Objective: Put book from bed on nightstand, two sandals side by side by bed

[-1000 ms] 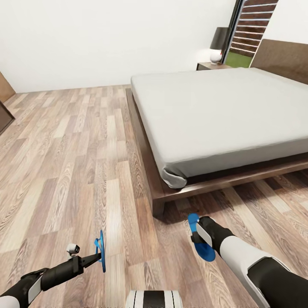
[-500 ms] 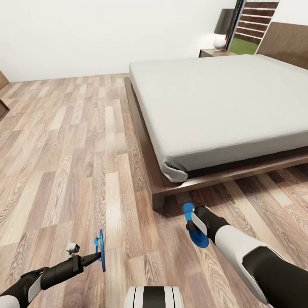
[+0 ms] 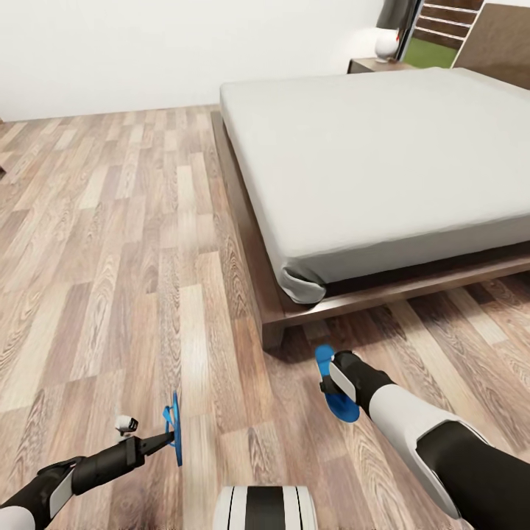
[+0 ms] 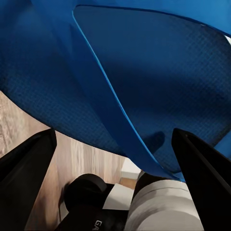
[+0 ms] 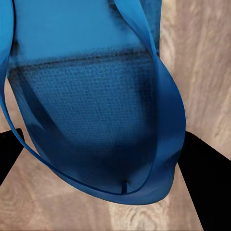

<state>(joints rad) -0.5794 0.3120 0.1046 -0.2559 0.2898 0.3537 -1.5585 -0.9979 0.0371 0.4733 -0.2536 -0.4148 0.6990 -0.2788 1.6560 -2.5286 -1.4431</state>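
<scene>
2 black arms point(image 3: 471, 471) with white sleeve sections, slim black grippers, white-and-black striped trunk point(image 3: 265, 508).

The whole head view has tipped down and swung a little: the bed point(image 3: 383, 162) now fills more of the picture, and the nightstand point(image 3: 375, 65) with its lamp point(image 3: 388, 46) has slid up against the top edge. The brown cabinet at the far left edge has almost dropped out of sight, and the window point(image 3: 434, 37) is cut to a sliver.
</scene>
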